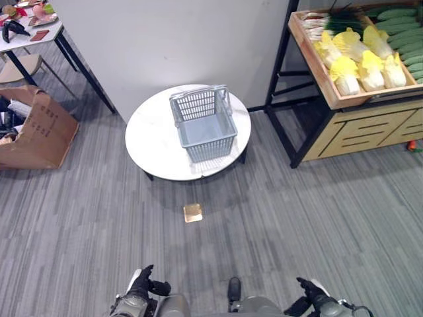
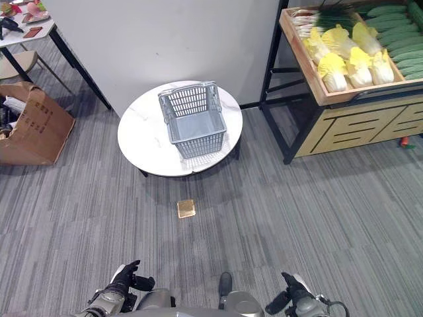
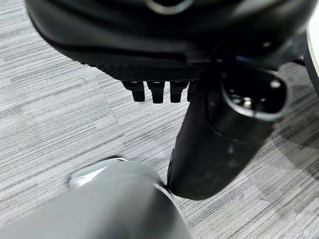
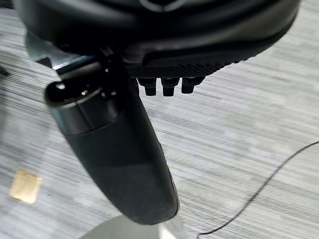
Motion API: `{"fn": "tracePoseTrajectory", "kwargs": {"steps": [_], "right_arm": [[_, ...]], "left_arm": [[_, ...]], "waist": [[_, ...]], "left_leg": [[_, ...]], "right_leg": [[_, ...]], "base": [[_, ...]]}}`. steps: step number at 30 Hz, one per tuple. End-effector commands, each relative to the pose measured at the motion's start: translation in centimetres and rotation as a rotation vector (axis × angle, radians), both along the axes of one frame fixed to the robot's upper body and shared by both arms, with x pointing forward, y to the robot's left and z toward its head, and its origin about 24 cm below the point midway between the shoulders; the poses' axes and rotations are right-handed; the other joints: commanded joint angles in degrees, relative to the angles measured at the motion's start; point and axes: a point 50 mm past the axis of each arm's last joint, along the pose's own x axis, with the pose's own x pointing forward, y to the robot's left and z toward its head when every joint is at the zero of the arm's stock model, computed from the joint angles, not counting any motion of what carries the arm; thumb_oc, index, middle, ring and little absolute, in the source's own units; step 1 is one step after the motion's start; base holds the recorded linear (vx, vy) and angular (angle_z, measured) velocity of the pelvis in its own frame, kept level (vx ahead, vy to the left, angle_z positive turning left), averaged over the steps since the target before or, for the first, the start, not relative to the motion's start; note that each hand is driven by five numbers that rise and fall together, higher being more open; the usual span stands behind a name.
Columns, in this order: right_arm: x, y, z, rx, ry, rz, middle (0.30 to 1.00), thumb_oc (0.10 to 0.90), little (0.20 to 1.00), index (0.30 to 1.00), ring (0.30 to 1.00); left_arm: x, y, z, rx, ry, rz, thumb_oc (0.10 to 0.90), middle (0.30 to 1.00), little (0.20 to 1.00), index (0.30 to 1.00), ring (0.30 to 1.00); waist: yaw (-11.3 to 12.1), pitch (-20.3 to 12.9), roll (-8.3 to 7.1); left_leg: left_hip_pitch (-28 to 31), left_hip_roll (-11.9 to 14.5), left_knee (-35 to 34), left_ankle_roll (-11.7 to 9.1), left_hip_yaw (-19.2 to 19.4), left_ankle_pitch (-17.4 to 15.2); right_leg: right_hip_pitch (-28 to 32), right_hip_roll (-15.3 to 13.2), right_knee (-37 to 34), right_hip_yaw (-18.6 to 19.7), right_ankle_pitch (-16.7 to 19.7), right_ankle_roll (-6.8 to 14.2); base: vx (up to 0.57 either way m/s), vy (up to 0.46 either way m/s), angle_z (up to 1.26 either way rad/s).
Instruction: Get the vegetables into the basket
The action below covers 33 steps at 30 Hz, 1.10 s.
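Left eye view: basket (image 1: 205, 125) empty on round table (image 1: 152, 145); cabbages (image 1: 360, 63) in crate (image 1: 317, 66); both hands relaxed, empty.

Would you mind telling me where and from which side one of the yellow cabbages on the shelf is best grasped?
Probably round the pale stalk end of a yellow cabbage, coming from above: they lie side by side in the tilted wooden crate, stalks toward its low front lip, so only their tops are free. Both the left hand and the right hand hang open, far off.
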Motion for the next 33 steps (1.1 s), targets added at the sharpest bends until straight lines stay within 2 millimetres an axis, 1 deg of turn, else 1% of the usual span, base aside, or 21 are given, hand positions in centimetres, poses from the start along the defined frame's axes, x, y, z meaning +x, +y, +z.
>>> {"fn": "tracePoseTrajectory", "kwargs": {"steps": [1,3,4,5,6,10,11,13,15,16,17,18,19,21,23,25,28,29,30,32,33], "right_arm": [[1.3,-1.0,0.8,-0.026,-0.069,-0.029,1.000,0.900,1.000,1.000,1.000],[1.2,-0.9,0.7,-0.033,-0.068,-0.022,1.000,0.900,1.000,1.000,1.000],[1.2,-0.9,0.7,-0.033,-0.068,-0.022,1.000,0.900,1.000,1.000,1.000],[1.2,-0.8,0.7,-0.031,-0.066,-0.010,1.000,0.900,1.000,1.000,1.000],[1.2,-0.8,0.7,-0.031,-0.063,-0.007,1.000,0.900,1.000,1.000,1.000],[0.6,-0.5,0.4,-0.019,-0.046,-0.012,1.000,0.900,1.000,1.000,1.000],[0.6,-0.4,0.3,-0.018,-0.044,-0.012,1.000,0.900,1.000,1.000,1.000],[0.2,-0.1,0.1,-0.012,-0.026,-0.013,1.000,0.900,1.000,1.000,1.000],[0.3,0.1,0.1,-0.008,-0.029,-0.014,1.000,0.900,1.000,1.000,1.000],[0.6,0.4,0.0,0.001,-0.033,-0.008,1.000,0.900,1.000,1.000,1.000],[0.9,0.6,0.0,0.006,-0.037,-0.005,1.000,0.900,1.000,1.000,1.000],[0.9,0.6,0.0,0.006,-0.037,-0.005,1.000,0.900,1.000,1.000,1.000],[1.3,1.0,0.0,0.017,-0.051,-0.002,1.000,0.900,1.000,1.000,1.000],[1.7,1.5,0.0,0.029,-0.061,0.010,1.000,0.900,1.000,1.000,1.000],[1.9,1.8,0.0,0.033,-0.063,0.017,1.000,0.900,1.000,1.000,1.000],[2.5,2.3,0.1,0.047,-0.078,0.026,1.000,0.900,1.000,1.000,1.000],[2.8,2.7,0.1,0.062,-0.084,0.041,1.000,0.900,1.000,1.000,1.000],[2.8,2.7,0.1,0.062,-0.084,0.041,1.000,0.900,1.000,1.000,1.000],[2.7,2.7,0.1,0.063,-0.083,0.040,1.000,0.900,1.000,1.000,1.000],[2.7,2.7,0.1,0.069,-0.091,0.032,1.000,0.900,1.000,1.000,1.000],[2.7,2.7,0.1,0.069,-0.091,0.032,1.000,0.900,1.000,1.000,1.000]], "left_arm": [[-0.3,0.6,0.1,0.038,0.009,-0.027,0.900,1.000,1.000,1.000,1.000],[-0.4,0.7,0.0,0.051,0.012,-0.037,0.900,1.000,1.000,1.000,1.000],[-0.4,0.7,0.0,0.051,0.011,-0.037,0.900,1.000,1.000,1.000,1.000],[-1.0,0.9,-0.1,0.066,0.033,-0.051,0.900,1.000,1.000,1.000,1.000],[-1.4,1.1,-0.2,0.080,0.054,-0.068,0.900,1.000,1.000,1.000,1.000],[-2.6,1.3,-0.5,0.089,0.100,-0.081,0.900,1.000,1.000,1.000,1.000],[-2.4,1.4,-0.4,0.091,0.096,-0.086,0.900,1.000,1.000,1.000,1.000],[-2.1,1.7,-0.3,0.105,0.090,-0.102,0.900,1.000,1.000,1.000,1.000],[-1.9,1.9,-0.1,0.114,0.082,-0.109,0.900,1.000,1.000,1.000,1.000],[-1.3,2.1,0.1,0.123,0.065,-0.119,0.900,1.000,1.000,1.000,1.000],[-0.9,2.3,0.3,0.126,0.053,-0.120,0.900,1.000,1.000,1.000,1.000],[-0.9,2.3,0.3,0.126,0.053,-0.120,0.900,1.000,1.000,1.000,1.000],[-0.3,2.5,0.5,0.136,0.030,-0.123,0.900,1.000,1.000,1.000,1.000],[-0.1,2.8,0.7,0.150,0.023,-0.126,0.900,1.000,1.000,1.000,1.000],[-0.1,3.0,0.8,0.153,0.023,-0.123,0.900,1.000,1.000,1.000,1.000],[-0.2,3.5,0.9,0.164,0.033,-0.120,0.900,1.000,1.000,1.000,1.000],[-0.6,3.9,0.8,0.178,0.060,-0.133,0.900,1.000,1.000,1.000,1.000],[-0.6,3.9,0.8,0.178,0.060,-0.133,0.900,1.000,1.000,1.000,1.000],[-0.7,4.0,0.8,0.182,0.068,-0.132,0.900,1.000,1.000,1.000,1.000],[-0.9,4.1,0.8,0.183,0.079,-0.133,0.900,1.000,1.000,1.000,1.000],[-0.9,4.1,0.8,0.182,0.079,-0.133,0.900,1.000,1.000,1.000,1.000]], "waist": [[0.7,1.3,0.43],[1.7,1.5,1.34],[1.7,1.6,1.33],[2.4,1.3,1.76],[2.6,1.1,1.96],[2.6,-0.6,1.17],[2.6,-0.8,0.84],[2.4,-1.5,-0.46],[2.4,-1.5,-0.88],[2.4,-1.4,-1.53],[2.5,-1.4,-1.82],[2.5,-1.4,-1.85],[2.7,-1.4,-2.26],[2.7,-1.6,-2.66],[2.8,-1.6,-2.69],[3.0,-1.2,-2.25],[2.6,-0.7,-1.94],[2.6,-0.6,-1.95],[2.4,-0.3,-1.81],[1.9,0.2,-1.87],[1.8,0.3,-1.79]], "left_leg": [[0.4,-0.5,-12.4,5.0,4.2,2.6],[-2.2,1.5,-18.4,4.0,4.4,8.6],[-2.2,1.5,-18.5,4.0,4.4,8.6],[-2.5,2.4,-21.5,3.4,3.9,10.7],[-2.0,2.9,-22.1,2.9,4.1,11.7],[0.0,2.7,-21.8,3.6,6.2,10.2],[0.2,2.4,-21.7,3.9,6.7,9.8],[0.9,0.4,-20.4,5.9,8.7,7.0],[0.9,-0.2,-19.6,6.4,9.5,6.0],[0.7,-1.4,-18.3,7.3,10.2,4.5],[0.6,-2.0,-18.1,7.7,10.5,4.0],[0.6,-2.0,-18.1,7.7,10.5,4.0],[0.7,-3.0,-18.1,8.4,10.8,3.2],[1.3,-4.0,-18.9,9.1,11.0,2.6],[1.8,-4.3,-19.6,9.4,11.1,2.5],[4.0,-4.8,-21.7,10.4,11.3,2.3],[7.3,-5.0,-23.1,10.9,11.8,1.5],[7.4,-5.0,-23.1,10.9,11.8,1.4],[9.0,-4.8,-23.8,10.7,12.1,0.9],[10.2,-4.7,-23.6,10.4,12.0,0.0],[10.4,-4.6,-23.6,10.4,11.9,-0.1]], "right_leg": [[-2.1,-5.2,5.5,3.5,-1.7,6.6],[0.2,-4.7,5.4,4.2,-3.2,6.6],[0.2,-4.7,5.4,4.2,-3.2,6.6],[2.1,-4.2,5.3,5.5,-4.2,6.9],[3.1,-4.1,5.3,6.3,-4.6,7.1],[5.0,-5.5,5.3,7.7,-5.4,8.1],[4.8,-5.9,5.5,8.1,-5.2,8.4],[4.3,-8.5,6.9,9.4,-3.7,10.4],[3.7,-9.4,7.4,10.0,-2.7,11.1],[2.5,-10.5,8.3,10.9,-0.2,12.0],[1.9,-11.0,8.6,11.3,1.3,12.4],[1.9,-11.1,8.5,11.4,1.4,12.4],[0.9,-11.9,8.8,12.0,4.1,13.1],[0.2,-12.7,9.5,12.3,6.6,13.6],[-0.5,-12.7,10.3,12.5,7.7,13.6],[-2.9,-12.0,17.2,12.2,9.0,13.4],[-6.0,-11.0,21.1,10.3,9.5,12.8],[-5.9,-11.0,21.2,10.3,9.5,12.8],[-8.2,-10.1,19.5,8.0,7.8,12.2],[-9.8,-9.5,16.0,6.2,6.2,12.1],[-9.5,-9.5,15.9,6.0,6.1,12.0]], "base": [[0.23,0.128,0.11],[0.23,0.123,-0.03],[0.30,0.150,-0.09],[0.32,0.168,-0.22],[0.43,0.254,-0.44],[0.21,0.165,-0.54],[0.29,0.353,-0.46],[0.24,0.364,-0.19],[0.11,0.220,-0.06],[0.10,0.230,-0.10],[0.09,0.230,-0.09],[0.08,0.221,-0.11],[0.07,0.222,-0.13],[0.08,0.203,-0.11],[0.05,0.137,-0.07],[0.08,0.241,-0.06],[0.09,0.129,-0.13],[0.14,0.069,-0.02],[0.15,0.029,-0.07],[0.16,-0.003,-0.10],[0.13,-0.031,-0.04]]}}
